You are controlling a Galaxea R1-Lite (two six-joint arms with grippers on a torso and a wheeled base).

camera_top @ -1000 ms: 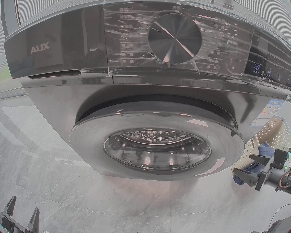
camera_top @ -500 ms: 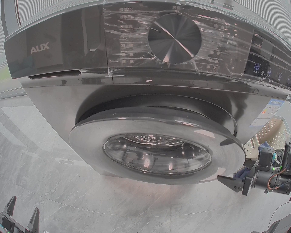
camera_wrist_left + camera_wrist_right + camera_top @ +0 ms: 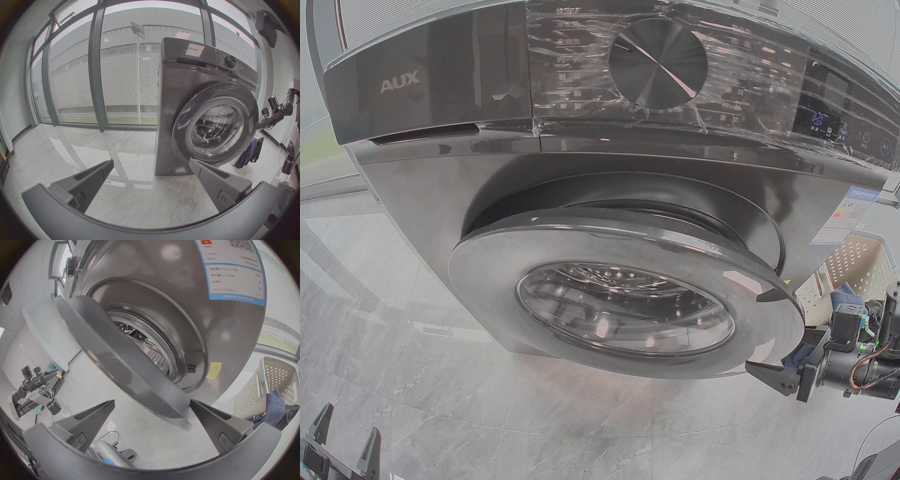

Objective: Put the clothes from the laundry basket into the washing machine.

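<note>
Right gripper [image 3: 151,403] at the door's rim, laundry sitting in the basket!

The round grey glass-windowed door [image 3: 487,275] of the dark grey front-loading washing machine [image 3: 456,187] hangs ajar. Its free edge sits between the right gripper's widely spread fingers, released, clamping nothing. Just beyond that gripper, the cream perforated plastic laundry basket [image 3: 862,262] stands on the floor beside the machine's right side, with the blue clothes [image 3: 845,295] draped inside it. The left gripper [image 3: 351,420] hangs low, well apart from the machine, fingers parted and empty.
</note>
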